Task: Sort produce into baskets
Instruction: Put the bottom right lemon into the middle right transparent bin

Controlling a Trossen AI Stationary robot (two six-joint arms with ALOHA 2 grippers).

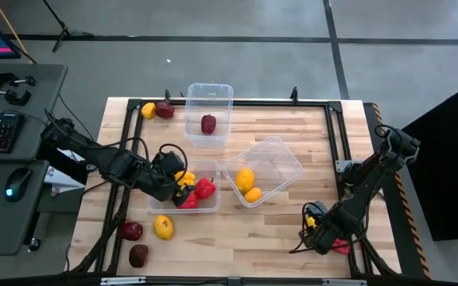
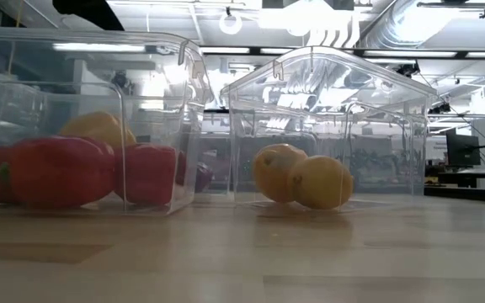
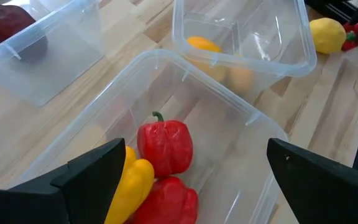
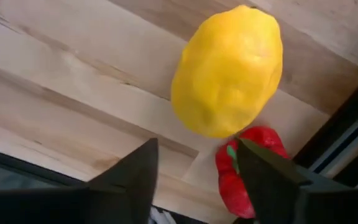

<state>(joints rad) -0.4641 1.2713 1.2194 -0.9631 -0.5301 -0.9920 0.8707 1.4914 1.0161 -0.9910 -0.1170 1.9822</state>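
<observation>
While over the pepper tub (image 1: 213,205), left claw (image 3: 191,180) wide; right claw (image 4: 194,165) half open beside a lemon (image 4: 227,71) at the table's edge (image 1: 376,238)

Both arms are dark, jointed black tubes trailing thin black cables, the left pincer (image 1: 183,191) and right pincer (image 1: 315,230) each ending in two flat, matte black fingers (image 3: 92,177).

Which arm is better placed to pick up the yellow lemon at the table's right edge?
Right. The right gripper hovers open directly at the lemon, while the left gripper is over the pepper basket.
</observation>
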